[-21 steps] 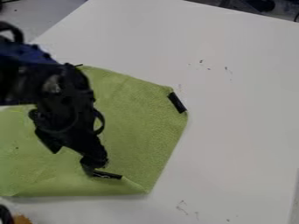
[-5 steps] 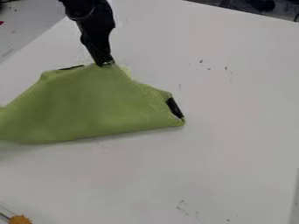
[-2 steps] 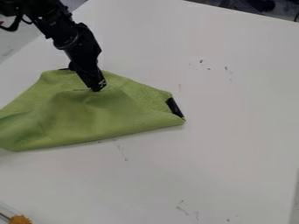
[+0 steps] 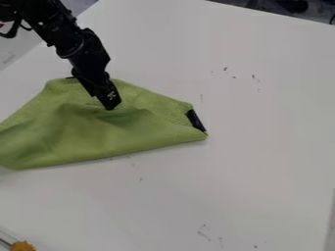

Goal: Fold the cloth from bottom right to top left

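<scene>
We have the gripper (image 4: pixel 111 104) at the far part of the green cloth (image 4: pixel 98 142), its tip down against a dip in the fabric. We cannot tell whether it is spread, pressed together or pinching a bit of cloth. The cloth lies on the white table (image 4: pixel 262 162) beneath the gripper and spreads towards us and to both sides, its near edge running from the lower left of the gripper to its right. We judge this to be the end of the fold, with the carried part about to be left lying. To do it well, we should lay the flap down low, let go fully, then lift straight up, since a sideways drag could pull the layer back or ruck it. The hump just left of the gripper may need a light press afterwards. The black patch (image 4: pixel 196 121) right of the gripper seems to mark a corner worth leaving undisturbed. What the tip touches is hard to make out, and the carried corner is hard to pick out in the creases beside it. The cloth's left end, well to the gripper's left, is cut off, so we cannot judge the alignment there.
</scene>
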You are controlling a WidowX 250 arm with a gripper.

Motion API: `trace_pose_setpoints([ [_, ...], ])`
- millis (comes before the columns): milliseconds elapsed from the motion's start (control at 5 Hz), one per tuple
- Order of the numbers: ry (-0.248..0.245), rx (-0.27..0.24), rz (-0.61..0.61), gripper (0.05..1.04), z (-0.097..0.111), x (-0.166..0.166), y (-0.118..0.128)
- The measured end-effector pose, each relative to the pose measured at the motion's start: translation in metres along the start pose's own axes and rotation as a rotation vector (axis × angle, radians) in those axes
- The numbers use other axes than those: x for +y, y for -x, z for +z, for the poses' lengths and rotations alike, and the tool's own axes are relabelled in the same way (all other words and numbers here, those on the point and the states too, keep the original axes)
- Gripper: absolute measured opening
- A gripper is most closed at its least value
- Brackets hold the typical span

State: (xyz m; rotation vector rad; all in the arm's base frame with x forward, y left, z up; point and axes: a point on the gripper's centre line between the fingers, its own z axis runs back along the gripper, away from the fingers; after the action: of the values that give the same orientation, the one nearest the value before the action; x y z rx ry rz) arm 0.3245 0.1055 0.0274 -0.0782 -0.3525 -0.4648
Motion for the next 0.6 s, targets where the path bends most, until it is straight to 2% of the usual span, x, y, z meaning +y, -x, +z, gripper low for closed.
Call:
trace_pose_setpoints([
  [200, -0.033, 0.017, -0.011, 1.003, 0.008, 0.000, -0.005],
  [400, -0.109, 0.063, 0.002, 0.999, 0.030, -0.001, -0.026],
  [600, -0.189, 0.129, 0.149, 0.999, 0.042, -0.013, -0.047],
])
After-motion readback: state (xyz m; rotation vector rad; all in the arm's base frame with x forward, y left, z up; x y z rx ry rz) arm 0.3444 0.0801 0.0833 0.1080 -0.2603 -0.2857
